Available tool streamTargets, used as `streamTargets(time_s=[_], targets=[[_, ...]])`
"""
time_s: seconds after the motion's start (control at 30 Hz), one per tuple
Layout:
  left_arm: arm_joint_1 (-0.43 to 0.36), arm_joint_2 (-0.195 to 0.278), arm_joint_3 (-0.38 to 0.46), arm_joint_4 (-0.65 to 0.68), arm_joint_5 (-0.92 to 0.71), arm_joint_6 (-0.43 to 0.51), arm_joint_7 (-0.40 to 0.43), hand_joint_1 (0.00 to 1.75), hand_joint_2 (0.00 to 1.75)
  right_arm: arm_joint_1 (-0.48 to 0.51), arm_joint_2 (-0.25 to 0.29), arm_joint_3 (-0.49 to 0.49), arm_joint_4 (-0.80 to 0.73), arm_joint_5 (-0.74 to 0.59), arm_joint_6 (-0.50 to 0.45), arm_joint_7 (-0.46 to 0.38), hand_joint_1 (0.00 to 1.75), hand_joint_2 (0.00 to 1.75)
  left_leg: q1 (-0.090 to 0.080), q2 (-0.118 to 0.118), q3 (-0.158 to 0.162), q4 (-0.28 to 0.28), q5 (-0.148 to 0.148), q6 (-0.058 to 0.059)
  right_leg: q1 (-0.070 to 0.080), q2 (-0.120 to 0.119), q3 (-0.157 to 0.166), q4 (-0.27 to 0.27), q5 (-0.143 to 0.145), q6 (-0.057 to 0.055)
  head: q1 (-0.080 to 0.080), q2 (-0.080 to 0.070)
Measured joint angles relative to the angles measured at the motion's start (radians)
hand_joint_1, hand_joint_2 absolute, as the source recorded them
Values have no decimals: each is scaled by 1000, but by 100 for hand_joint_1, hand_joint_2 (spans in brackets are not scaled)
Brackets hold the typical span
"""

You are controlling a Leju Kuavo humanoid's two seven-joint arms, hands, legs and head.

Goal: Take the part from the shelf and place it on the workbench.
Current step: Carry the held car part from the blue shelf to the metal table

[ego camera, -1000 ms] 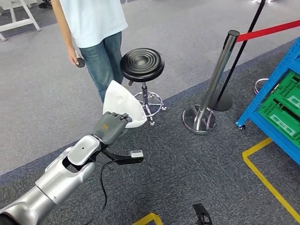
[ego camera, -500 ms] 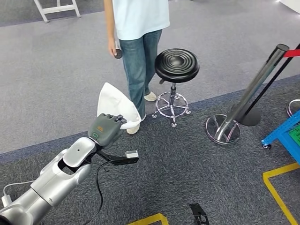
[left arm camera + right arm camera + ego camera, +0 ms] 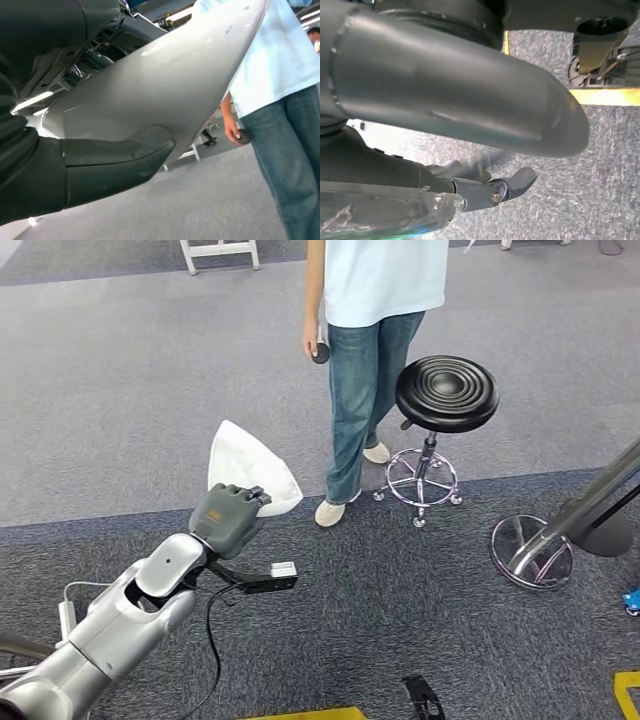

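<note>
Out ahead of the robot, the left hand (image 3: 226, 517) grips the white curved plastic part (image 3: 249, 470), held above grey carpet. Near it stands a person (image 3: 377, 360) beside a black round stool (image 3: 447, 393). Judging by this, carrying is underway; next comes finding the desk. The left wrist view shows the part's underside close. Whether the right hand is open, I cannot tell.

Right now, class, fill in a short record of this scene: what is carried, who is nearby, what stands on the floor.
carried item: white part, gripped by the left robot hand out in front of the robot
right robot hand: state cannot be told
person: person standing beside the stool, holding a small dark object
on the floor: black round stool, tilted chrome barrier post
floor: grey carpet
</note>
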Motion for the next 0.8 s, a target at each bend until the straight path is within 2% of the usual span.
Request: streamTargets(time_s=[0.03,0.1,0.13,0.17,0.2,0.23,0.27,0.33,0.37,0.4,0.47,0.5,0.57,0.6,0.63,0.67,0.7,0.73,0.77,0.8], targets=[[-2,0,2,0,2,0,0,175,175,-1,0,0,0,0,1,4,0,0,-2,28,-13,25,-17,-3,1,-13,2,-3,1,-7,-3,0],[-6,-1,6,-2,3,-2,-1,175,175,0,1,0,-1,1,2,8,0,0,-6,94,-66,137,-75,-7,4,-41,4,-6,0,-19,-9,0],[-6,-3,6,-2,3,-3,-1,175,175,1,1,0,-1,0,3,9,0,0,-6,109,-100,206,-103,-9,7,-55,4,-6,-1,-21,-9,0],[-4,-3,6,-3,3,-4,-1,175,175,3,1,-1,-1,0,3,10,0,0,-5,116,-124,258,-119,-10,8,-70,4,-6,-2,-23,-9,0],[-2,-3,6,-3,3,-5,-1,175,175,3,1,-1,-1,0,3,10,0,0,-4,119,-133,277,-117,-11,9,-84,4,-6,-3,-24,-9,0],[-1,-3,6,-3,3,-5,-1,175,175,3,1,-1,-1,0,3,11,0,0,-4,122,-123,259,-98,-10,9,-98,5,-6,-3,-24,-9,0],[0,-3,7,-3,3,-6,-2,175,175,3,1,-1,-1,0,3,11,0,0,-4,131,-93,206,-67,-10,9,-111,6,-6,-4,-23,-10,0],[-4,-4,10,-4,4,-6,-2,175,175,2,1,-1,-1,0,5,11,0,0,-9,183,-20,71,-20,-6,15,-135,9,-4,-9,-16,-11,0],[-6,-5,11,-5,4,-6,-2,175,175,2,1,-1,-1,0,6,11,0,0,-12,204,3,26,-10,-2,19,-145,12,-3,-12,-11,-10,0],[-6,-7,12,-5,5,-6,-2,175,175,2,1,-1,-1,0,7,11,0,0,-16,216,13,5,-11,3,23,-157,15,-4,-15,-7,-9,0],[-6,-7,14,-5,6,-6,-3,175,175,1,1,-1,-1,0,8,11,0,0,-18,193,12,1,-12,15,25,-179,21,-7,-20,2,-6,0],[-6,-6,15,-5,7,-6,-3,175,175,0,1,-1,-1,0,8,11,0,0,-16,179,12,1,-11,21,23,-172,22,-3,-26,7,-5,0],[-8,-7,16,-6,10,-7,-4,175,175,-1,1,-1,-1,1,9,11,0,0,-10,153,14,-1,-8,33,19,-122,-2,55,-63,17,-2,0],[-9,-9,16,-6,11,-8,-4,175,175,0,1,-1,-1,2,9,10,0,0,-9,140,14,-1,-8,37,18,-89,-31,116,-92,20,1,0],[-9,-11,16,-6,12,-8,-4,175,175,1,1,-1,-1,3,9,9,0,0,-9,127,14,-1,-8,41,17,-70,-67,188,-122,20,2,0],[-7,-12,16,-6,13,-8,-5,175,175,3,1,-1,-1,4,9,8,0,0,-9,112,14,-1,-8,42,18,-61,-101,251,-142,20,3,0],[-5,-13,16,-6,13,-8,-5,175,175,4,1,-1,-1,6,8,9,0,0,-9,96,14,-1,-8,42,18,-56,-123,284,-145,19,3,0],[-4,-13,17,-6,14,-8,-5,175,175,4,1,-1,-1,8,8,9,0,0,-9,80,15,-1,-7,42,18,-54,-127,277,-127,18,4,0],[-3,-13,17,-6,14,-8,-5,175,175,4,1,-1,-1,10,7,10,0,0,-8,65,16,-1,-7,42,17,-50,-111,232,-93,16,4,0],[-2,-13,19,-6,14,-8,-5,175,175,3,1,-1,-1,13,6,10,0,0,-6,50,17,0,-7,40,14,-36,-81,160,-53,16,5,0]])
